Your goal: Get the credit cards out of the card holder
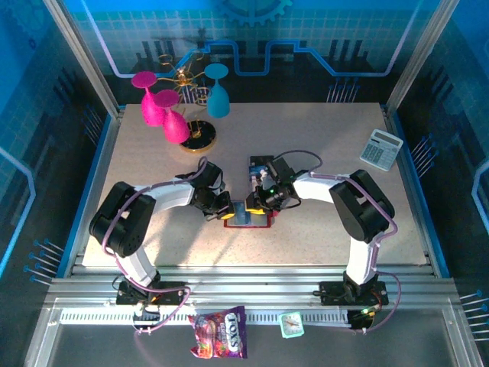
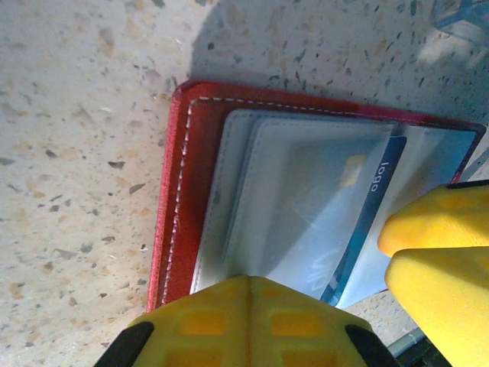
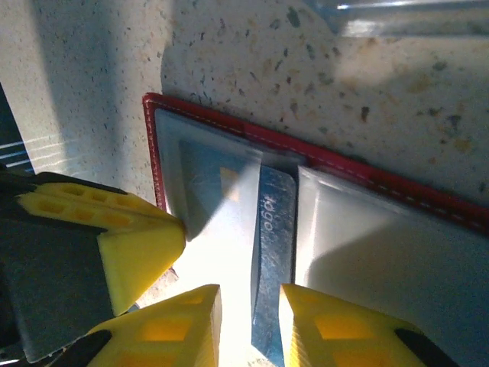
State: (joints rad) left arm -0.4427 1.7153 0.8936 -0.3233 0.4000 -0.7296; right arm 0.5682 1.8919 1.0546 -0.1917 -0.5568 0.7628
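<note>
The red card holder (image 1: 246,219) lies open on the table between both arms, its clear pockets (image 2: 306,206) facing up. A dark blue credit card (image 3: 273,252) sticks out of the left pocket at the middle fold (image 2: 376,210). My left gripper (image 2: 249,284) is shut, and its joined fingertips press down on the near edge of that pocket. My right gripper (image 3: 250,325) stands open with its jaws either side of the blue card's free end, the card closer to the right finger (image 3: 328,329). Glare hides whether the left finger (image 3: 187,325) touches the card.
A clear plastic box (image 1: 260,163) sits just behind the holder. A calculator (image 1: 380,148) lies at the back right. Pink and blue glasses on a gold stand (image 1: 177,115) are at the back left. A snack packet lies on the near rail.
</note>
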